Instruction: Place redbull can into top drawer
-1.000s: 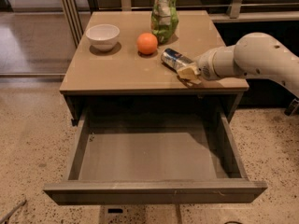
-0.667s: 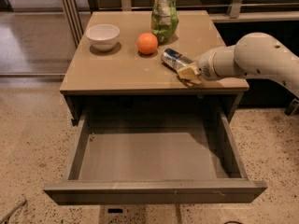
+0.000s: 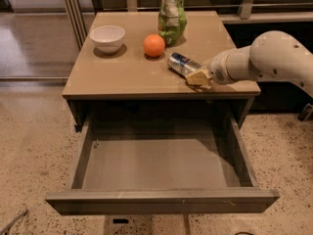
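Observation:
The redbull can (image 3: 180, 63) lies on its side on the tan table top, right of centre, its silver-and-blue body pointing up-left. My gripper (image 3: 198, 76) comes in from the right on the white arm and sits at the can's lower right end, its pale fingers (image 3: 197, 77) around that end. The top drawer (image 3: 161, 196) is pulled fully out below the table, its smooth grey inside bare.
A white bowl (image 3: 107, 37) stands at the table's back left. An orange (image 3: 154, 45) sits just left of the can. A green snack bag (image 3: 171, 14) stands upright behind the orange. Metal rails run behind the table; speckled floor surrounds it.

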Robot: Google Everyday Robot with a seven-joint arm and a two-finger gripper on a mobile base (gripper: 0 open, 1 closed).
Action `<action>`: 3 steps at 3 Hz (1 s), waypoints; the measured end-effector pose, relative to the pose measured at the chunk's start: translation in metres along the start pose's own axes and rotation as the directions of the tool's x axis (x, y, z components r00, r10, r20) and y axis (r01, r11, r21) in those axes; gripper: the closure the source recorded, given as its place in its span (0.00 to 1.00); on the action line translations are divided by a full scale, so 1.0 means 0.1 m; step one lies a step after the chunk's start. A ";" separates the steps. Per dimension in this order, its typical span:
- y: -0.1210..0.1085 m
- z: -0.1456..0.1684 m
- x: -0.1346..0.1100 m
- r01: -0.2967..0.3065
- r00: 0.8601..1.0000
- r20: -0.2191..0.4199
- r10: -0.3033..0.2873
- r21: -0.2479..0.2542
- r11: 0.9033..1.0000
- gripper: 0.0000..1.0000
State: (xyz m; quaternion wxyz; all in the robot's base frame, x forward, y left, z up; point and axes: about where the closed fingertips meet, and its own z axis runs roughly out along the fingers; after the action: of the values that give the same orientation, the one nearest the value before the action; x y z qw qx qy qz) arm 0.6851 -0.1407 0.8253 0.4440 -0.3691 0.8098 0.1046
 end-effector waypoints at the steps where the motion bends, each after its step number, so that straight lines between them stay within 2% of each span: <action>1: 0.00 -0.20 -0.06 0.056 0.998 0.038 -0.052 -0.111 0.992 1.00; 2: 0.00 -0.53 -0.17 0.142 0.989 0.077 -0.129 -0.202 0.969 1.00; 3: 0.17 -0.59 -0.11 0.161 0.987 0.056 -0.151 -0.277 0.947 1.00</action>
State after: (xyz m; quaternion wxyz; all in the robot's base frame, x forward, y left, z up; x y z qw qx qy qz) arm 0.6390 -0.1525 0.8656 0.4078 -0.4893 0.7474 0.1889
